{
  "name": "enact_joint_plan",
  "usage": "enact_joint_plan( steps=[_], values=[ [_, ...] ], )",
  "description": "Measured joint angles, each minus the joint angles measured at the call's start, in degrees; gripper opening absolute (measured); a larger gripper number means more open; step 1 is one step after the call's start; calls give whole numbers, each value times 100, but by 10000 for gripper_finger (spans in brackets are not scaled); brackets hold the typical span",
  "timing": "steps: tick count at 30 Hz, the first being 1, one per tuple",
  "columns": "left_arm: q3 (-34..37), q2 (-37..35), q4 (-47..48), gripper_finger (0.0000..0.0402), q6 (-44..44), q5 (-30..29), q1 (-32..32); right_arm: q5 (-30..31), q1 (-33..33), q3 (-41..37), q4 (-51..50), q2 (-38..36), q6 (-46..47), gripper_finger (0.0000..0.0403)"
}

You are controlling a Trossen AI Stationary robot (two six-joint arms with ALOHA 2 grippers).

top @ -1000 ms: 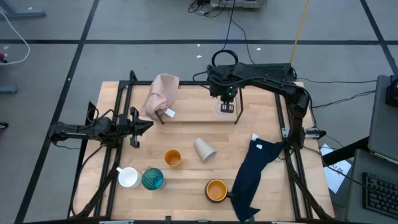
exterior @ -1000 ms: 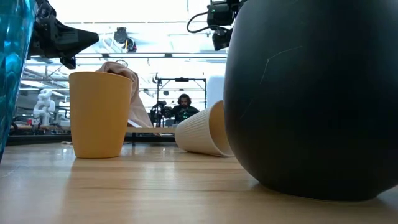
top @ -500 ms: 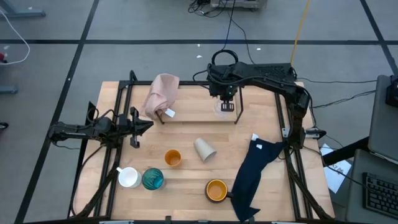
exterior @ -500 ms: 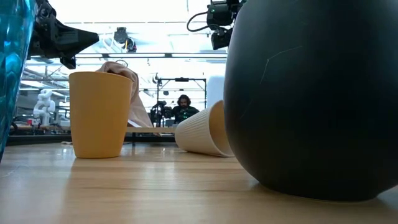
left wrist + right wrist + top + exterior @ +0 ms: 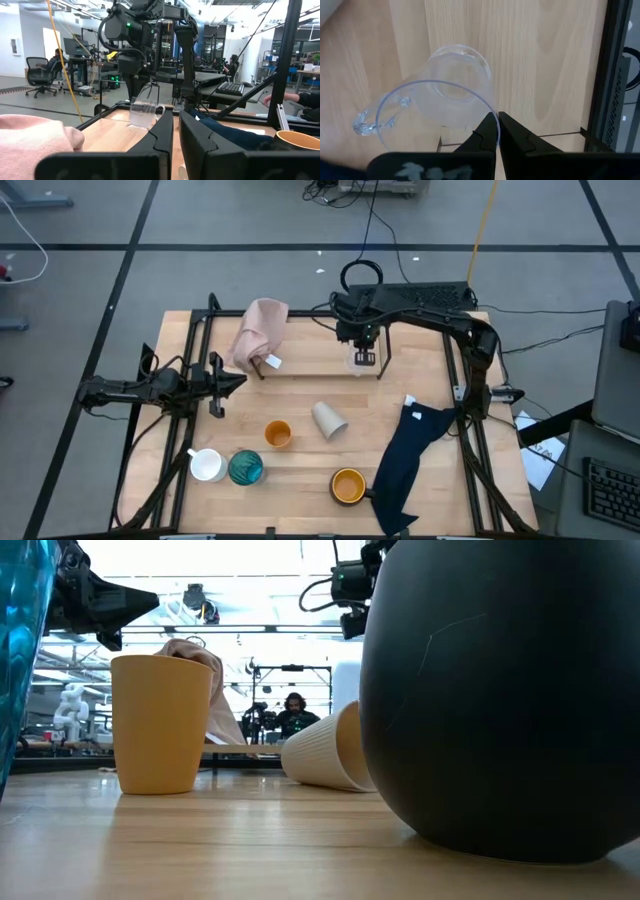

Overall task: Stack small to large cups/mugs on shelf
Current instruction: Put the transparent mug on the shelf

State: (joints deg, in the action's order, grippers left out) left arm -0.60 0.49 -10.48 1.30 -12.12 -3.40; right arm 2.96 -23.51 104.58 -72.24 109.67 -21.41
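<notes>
The wooden table [image 5: 300, 470] carries everything. At its far edge stands the shelf [image 5: 320, 367], a low wooden board on thin black rods, with a pink cloth [image 5: 258, 332] draped over its left end. A navy cloth [image 5: 405, 465] trails down the table's right side toward the near edge.

The right arm reaches across the far side, and the right gripper [image 5: 364, 356] hangs over the right end of the shelf, its fingers [image 5: 487, 131] pressed together on the rim of the clear cup [image 5: 440, 112], which has a small handle and stays tilted above the wood by the shelf's rods. The left arm waits at the table's left edge, the left gripper [image 5: 222, 383] nearly closed with a thin gap between its fingers [image 5: 162, 132] and nothing in it.

Near the front edge sit the wider orange-yellow mug [image 5: 347, 485], the teal glass [image 5: 245, 468] and, touching it on the left, the white handled mug [image 5: 206, 465]. The beige cup [image 5: 329, 420] lies on its side mid-table, with the small orange cup [image 5: 277, 434] upright just beside it.
</notes>
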Motion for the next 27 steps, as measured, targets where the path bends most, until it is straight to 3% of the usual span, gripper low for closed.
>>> enact_joint_plan(
  steps=[27],
  values=[
    [0,0,15,33,2,2,0,316,-15,-335,194,-2,-205,0]
  ],
)
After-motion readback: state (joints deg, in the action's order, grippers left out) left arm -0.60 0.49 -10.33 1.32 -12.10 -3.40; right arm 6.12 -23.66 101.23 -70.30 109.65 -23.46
